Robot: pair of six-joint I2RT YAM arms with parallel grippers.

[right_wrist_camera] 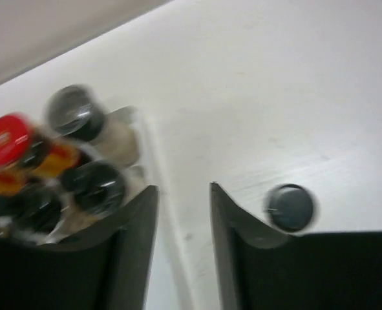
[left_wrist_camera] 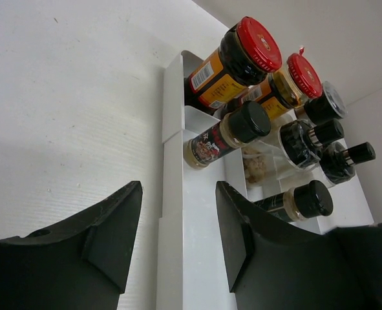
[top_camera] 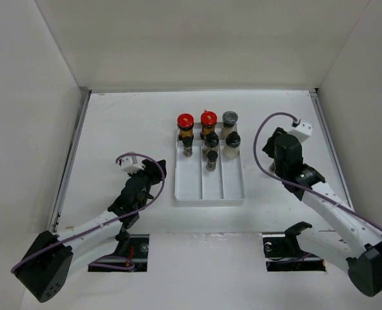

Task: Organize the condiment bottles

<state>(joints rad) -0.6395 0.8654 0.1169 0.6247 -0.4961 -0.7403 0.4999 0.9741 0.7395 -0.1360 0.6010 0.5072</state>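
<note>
The condiment bottles stand in the far end of the white tray [top_camera: 210, 184]: two red-capped ones [top_camera: 185, 121] [top_camera: 208, 118], a grey-capped one [top_camera: 229, 119] and several black-capped shakers [top_camera: 211, 158]. My left gripper [top_camera: 159, 169] [left_wrist_camera: 178, 187] sits low, just left of the tray, open a little with nothing between its fingers; beyond them stand a red-capped bottle [left_wrist_camera: 242, 55] and a shaker [left_wrist_camera: 226, 135]. My right gripper [top_camera: 278, 143] [right_wrist_camera: 183, 187] hovers right of the tray, jaws slightly apart and empty. A dark round cap [right_wrist_camera: 291, 206] shows blurred on the table beside its right finger.
The near half of the tray's three channels holds nothing. White walls close the table at the back and on both sides. Purple cables loop over both wrists.
</note>
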